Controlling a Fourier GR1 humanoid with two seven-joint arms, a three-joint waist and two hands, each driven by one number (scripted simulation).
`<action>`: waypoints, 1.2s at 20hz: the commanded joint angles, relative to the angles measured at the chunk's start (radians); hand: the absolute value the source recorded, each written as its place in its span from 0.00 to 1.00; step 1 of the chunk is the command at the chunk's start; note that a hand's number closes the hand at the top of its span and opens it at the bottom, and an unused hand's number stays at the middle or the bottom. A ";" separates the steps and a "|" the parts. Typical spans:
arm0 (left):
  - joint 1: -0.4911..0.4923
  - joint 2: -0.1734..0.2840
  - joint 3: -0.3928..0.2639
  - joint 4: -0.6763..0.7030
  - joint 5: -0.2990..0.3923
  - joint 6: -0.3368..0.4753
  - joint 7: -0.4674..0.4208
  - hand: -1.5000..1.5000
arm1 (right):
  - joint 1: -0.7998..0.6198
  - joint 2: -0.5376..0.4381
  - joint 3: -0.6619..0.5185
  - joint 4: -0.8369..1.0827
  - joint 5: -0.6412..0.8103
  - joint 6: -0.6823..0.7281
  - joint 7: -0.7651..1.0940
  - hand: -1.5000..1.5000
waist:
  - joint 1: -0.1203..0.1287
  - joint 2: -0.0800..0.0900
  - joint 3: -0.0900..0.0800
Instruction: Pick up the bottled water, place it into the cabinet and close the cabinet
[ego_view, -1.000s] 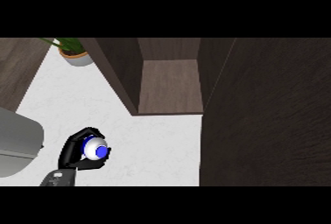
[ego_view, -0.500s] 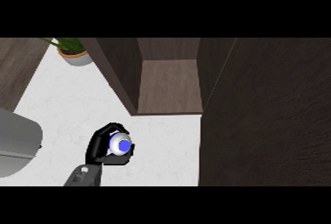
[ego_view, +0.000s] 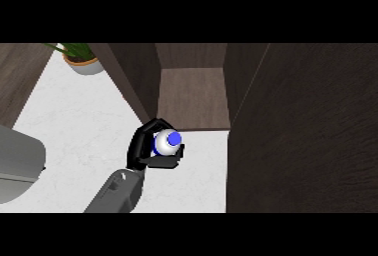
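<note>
Here, one hand is in view, on a grey forearm rising from the lower edge, left of the cabinet. Going by its place it reads as the left hand; the right hand shows nowhere. Its black fingers and thumb are curled round the bottled water, so it has hold of the bottle. The bottle is seen from above: white body, blue cap facing up. It is held over the white counter, just in front of the cabinet's opening, near the opening's left lower corner. It is not inside the cabinet.

The cabinet is dark brown wood, open, with a lighter brown inner floor showing. Its left wall runs up just beside the hand. A big dark wood panel fills the space to the right of the opening; cannot tell if it is the door or a side wall.

Far left of the cabinet, at the top, a potted plant stands on the counter. Lower left of the cabinet, well apart from it, a grey rounded thing is cut off by the edge.
</note>
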 joint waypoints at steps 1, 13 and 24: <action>-0.068 -0.005 -0.118 -0.062 0.086 0.139 0.108 1.00 | 0.024 -0.023 -0.047 -0.124 -0.073 0.003 0.038 0.00 | -0.003 0.004 -0.001; -0.423 -0.005 -0.148 0.137 0.255 0.313 0.259 1.00 | -0.012 -0.030 -0.129 -0.095 -0.140 0.031 0.039 0.00 | -0.017 0.016 -0.001; -0.609 -0.005 -0.076 0.436 0.253 0.516 0.232 1.00 | 0.060 -0.044 -0.176 -0.086 -0.146 0.102 -0.053 0.00 | -0.051 0.023 -0.001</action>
